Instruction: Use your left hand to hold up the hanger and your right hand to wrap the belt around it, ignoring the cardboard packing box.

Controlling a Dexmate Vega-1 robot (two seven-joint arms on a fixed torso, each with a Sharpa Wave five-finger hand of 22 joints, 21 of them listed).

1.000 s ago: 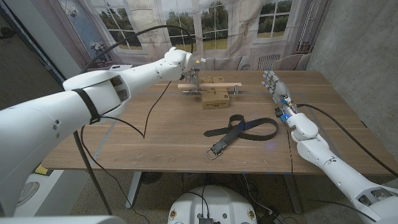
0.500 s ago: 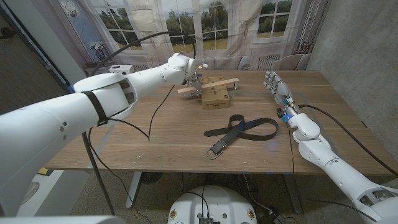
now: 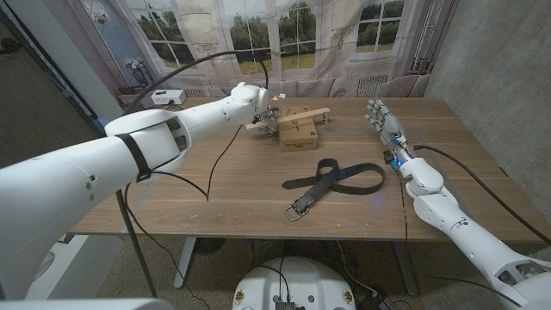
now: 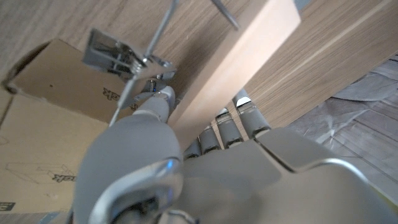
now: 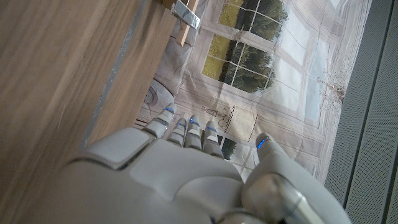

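Head view: the wooden hanger (image 3: 288, 118) is gripped at its left end by the left hand (image 3: 263, 105), tilted over the cardboard box (image 3: 299, 134) near the desk's far edge. The right hand (image 3: 385, 121) is held empty, fingers apart, by the right edge; the belt (image 3: 334, 182) is laid toward the near edge.

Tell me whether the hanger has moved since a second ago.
Yes. The hanger, gripped by the left hand, has tilted: its right end rose against the cardboard box, which stayed put.

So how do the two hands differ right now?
The left hand grips the hanger over the box; the right hand holds nothing, fingers apart. The left is at the table's far middle, the right near the right side. Neither touches the belt.
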